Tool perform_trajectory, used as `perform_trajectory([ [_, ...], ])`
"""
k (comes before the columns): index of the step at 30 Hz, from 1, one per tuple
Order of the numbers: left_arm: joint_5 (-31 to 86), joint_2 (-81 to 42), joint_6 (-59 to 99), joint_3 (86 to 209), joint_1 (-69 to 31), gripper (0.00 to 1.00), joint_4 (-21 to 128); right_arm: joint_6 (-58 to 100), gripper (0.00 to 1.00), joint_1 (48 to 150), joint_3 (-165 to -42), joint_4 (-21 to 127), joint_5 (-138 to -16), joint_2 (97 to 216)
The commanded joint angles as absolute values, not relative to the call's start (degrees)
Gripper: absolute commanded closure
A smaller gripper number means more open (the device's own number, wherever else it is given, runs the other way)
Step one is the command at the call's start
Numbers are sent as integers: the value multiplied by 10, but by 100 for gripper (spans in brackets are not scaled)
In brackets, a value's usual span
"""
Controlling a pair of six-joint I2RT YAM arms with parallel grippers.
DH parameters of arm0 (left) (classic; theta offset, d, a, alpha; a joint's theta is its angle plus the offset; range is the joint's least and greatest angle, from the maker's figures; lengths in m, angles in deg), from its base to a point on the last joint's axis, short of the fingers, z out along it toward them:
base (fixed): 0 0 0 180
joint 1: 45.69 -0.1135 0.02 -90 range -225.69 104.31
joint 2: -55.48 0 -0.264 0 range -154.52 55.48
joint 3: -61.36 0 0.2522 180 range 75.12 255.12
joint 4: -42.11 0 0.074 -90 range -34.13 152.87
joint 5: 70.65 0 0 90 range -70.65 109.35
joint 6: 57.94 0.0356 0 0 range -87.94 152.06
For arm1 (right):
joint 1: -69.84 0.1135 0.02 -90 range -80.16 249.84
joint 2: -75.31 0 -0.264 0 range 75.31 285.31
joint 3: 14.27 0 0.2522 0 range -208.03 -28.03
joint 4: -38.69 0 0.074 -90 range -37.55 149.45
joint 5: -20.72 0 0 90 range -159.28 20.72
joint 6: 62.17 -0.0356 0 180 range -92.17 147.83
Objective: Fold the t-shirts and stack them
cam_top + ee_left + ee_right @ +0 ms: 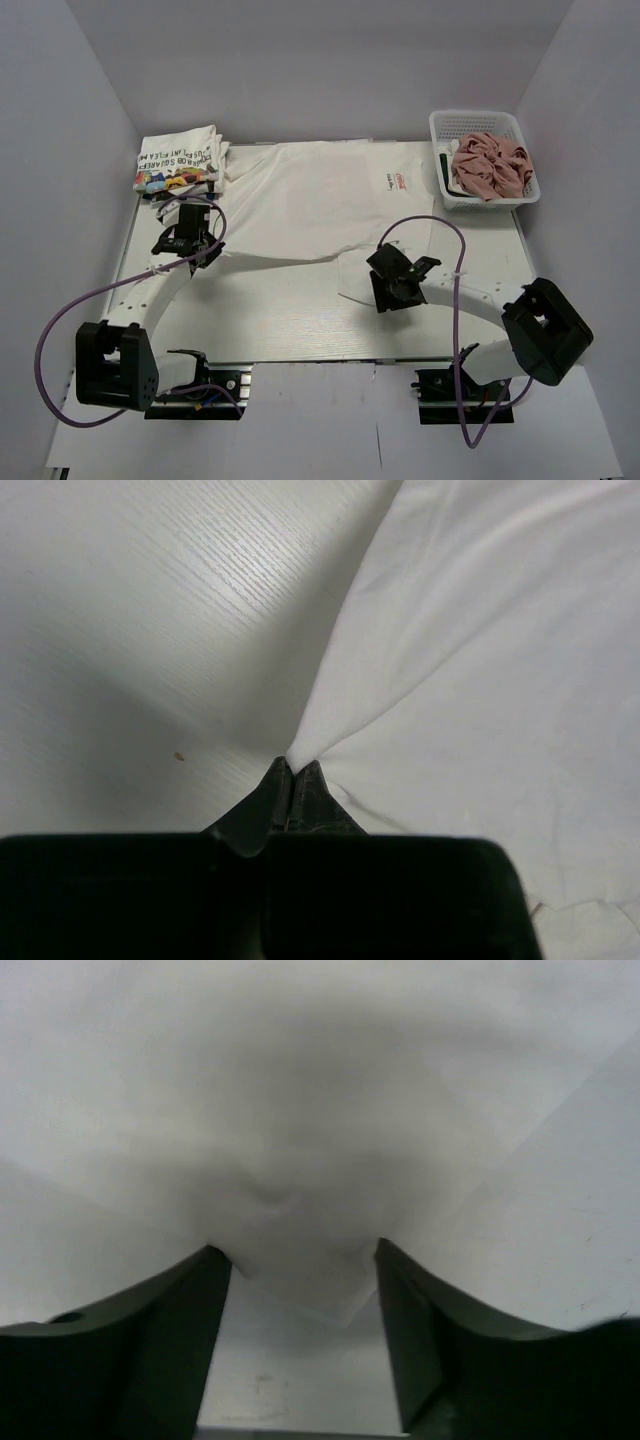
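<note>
At the back left corner of the worktop (290, 320), a folded stack of printed t-shirts (178, 162) sits square-edged. Just in front of it, the left claw (292, 772) is pinched tight on a peaked corner of the white t-shirt (320, 200), which lies spread and softly creased across the pale wood-grain middle, a small red logo (397, 181) showing. The right claw (295, 1255) stands apart, astride the tee's near edge. At back right, a white mesh basket (485, 122) holds a crumpled dusty-pink t-shirt (490, 166).

two white arms (165, 290), black joints, black fingers (262, 810), purple cables (40, 360).
</note>
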State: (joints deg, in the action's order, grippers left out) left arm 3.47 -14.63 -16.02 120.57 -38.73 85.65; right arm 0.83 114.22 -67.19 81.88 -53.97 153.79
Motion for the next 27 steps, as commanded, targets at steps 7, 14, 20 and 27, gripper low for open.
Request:
perform_trajectory([
  [7, 13, -112, -156, 1217, -388, 100, 856, -25, 100, 1139, -733, 791, -360, 1582],
  [14, 14, -99, -156, 1298, -377, 100, 856, -7, 100, 1133, -853, 801, -254, 1510],
  [20, 29, -63, -137, 1387, -377, 100, 843, 84, 100, 1133, -957, 772, -180, 1386],
  [27, 43, -53, -97, 1549, -377, 100, 895, 269, 100, 1134, -1099, 700, -198, 1325],
])
